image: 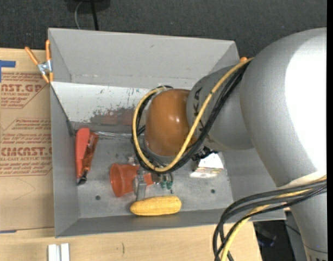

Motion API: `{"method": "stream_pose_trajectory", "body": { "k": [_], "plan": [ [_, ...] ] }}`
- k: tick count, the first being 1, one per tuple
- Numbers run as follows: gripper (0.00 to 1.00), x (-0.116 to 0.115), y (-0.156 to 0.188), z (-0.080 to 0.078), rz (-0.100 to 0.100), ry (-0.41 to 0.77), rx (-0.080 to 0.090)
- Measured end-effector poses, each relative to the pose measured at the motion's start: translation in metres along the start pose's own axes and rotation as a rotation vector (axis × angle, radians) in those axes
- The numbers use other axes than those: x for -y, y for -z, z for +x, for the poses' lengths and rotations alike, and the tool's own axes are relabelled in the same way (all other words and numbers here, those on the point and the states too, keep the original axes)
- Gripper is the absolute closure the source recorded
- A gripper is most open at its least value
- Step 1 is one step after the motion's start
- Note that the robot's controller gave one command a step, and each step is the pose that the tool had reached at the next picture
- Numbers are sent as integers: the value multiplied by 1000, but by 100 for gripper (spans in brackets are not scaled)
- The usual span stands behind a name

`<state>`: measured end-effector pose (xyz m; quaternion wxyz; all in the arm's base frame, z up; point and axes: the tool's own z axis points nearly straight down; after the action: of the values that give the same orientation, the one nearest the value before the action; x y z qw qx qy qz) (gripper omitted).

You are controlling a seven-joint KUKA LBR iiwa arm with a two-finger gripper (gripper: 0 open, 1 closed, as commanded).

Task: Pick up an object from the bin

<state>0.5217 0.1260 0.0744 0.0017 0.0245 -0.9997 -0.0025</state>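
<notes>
Red cup (121,179) tipped on its side, front-centre of bin (144,58) | pincer (140,185) low at its right edge, probably targeting the rim | corn cob (155,205) just beside | spread or pinching: cannot tell, orange cover (166,121) overhangs

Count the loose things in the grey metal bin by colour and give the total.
Orange-red: 2, a long plastic stapler-like tool at the left and a small round cup on its side.
Yellow: 1, a toy corn cob at the bin's lower edge.
White: 1, a flat piece partly under the arm.
Total: 4 in view.
</notes>
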Motion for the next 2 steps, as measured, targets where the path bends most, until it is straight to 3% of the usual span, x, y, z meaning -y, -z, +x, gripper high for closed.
{"method": "stream_pose_trajectory", "body": {
  "k": [1,2],
  "plan": [
    [100,0,0,0,0,0,0],
    [100,3,40,2,2,-10,-5]
  ]
}}
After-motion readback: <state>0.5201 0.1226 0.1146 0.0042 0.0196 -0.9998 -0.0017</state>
